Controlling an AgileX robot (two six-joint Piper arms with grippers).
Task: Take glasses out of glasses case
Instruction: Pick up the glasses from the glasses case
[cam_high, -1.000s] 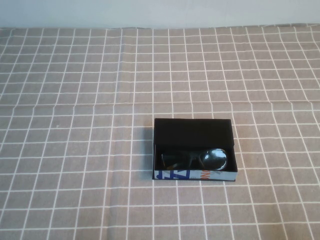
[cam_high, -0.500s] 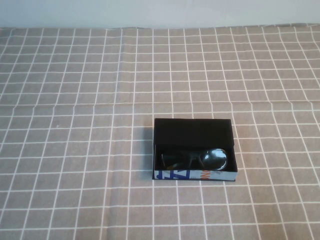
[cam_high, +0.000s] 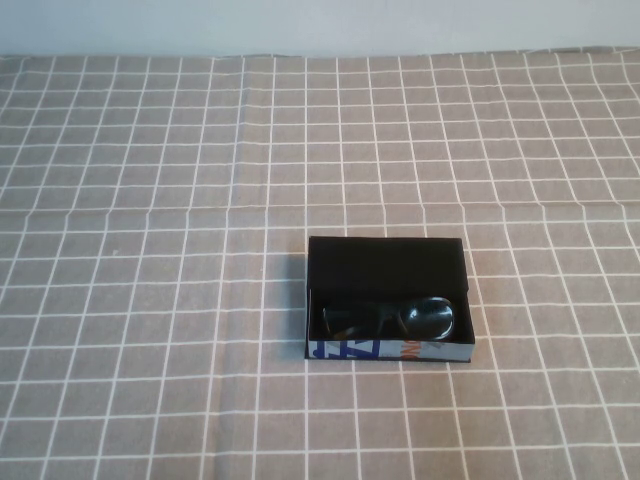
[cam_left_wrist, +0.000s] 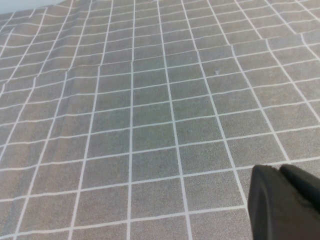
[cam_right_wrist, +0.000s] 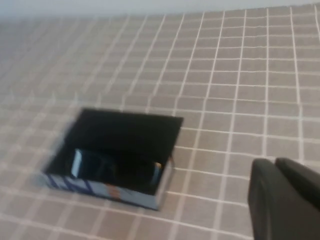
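Note:
The glasses case (cam_high: 386, 256) lies open on the checked cloth, a little right of the table's middle, its blue, white and orange front edge towards me. The black glasses (cam_high: 390, 318) lie inside it along the front wall. Neither gripper shows in the high view. In the right wrist view the case (cam_right_wrist: 130, 131) with the glasses (cam_right_wrist: 112, 169) lies ahead of my right gripper (cam_right_wrist: 275, 163), which is shut, empty and well apart from the case. My left gripper (cam_left_wrist: 280, 170) is shut and empty over bare cloth; the case is out of its view.
A grey-brown cloth with a white grid (cam_high: 150, 200) covers the whole table. A fold line crosses it from side to side behind the case. A pale wall (cam_high: 320, 25) stands at the far edge.

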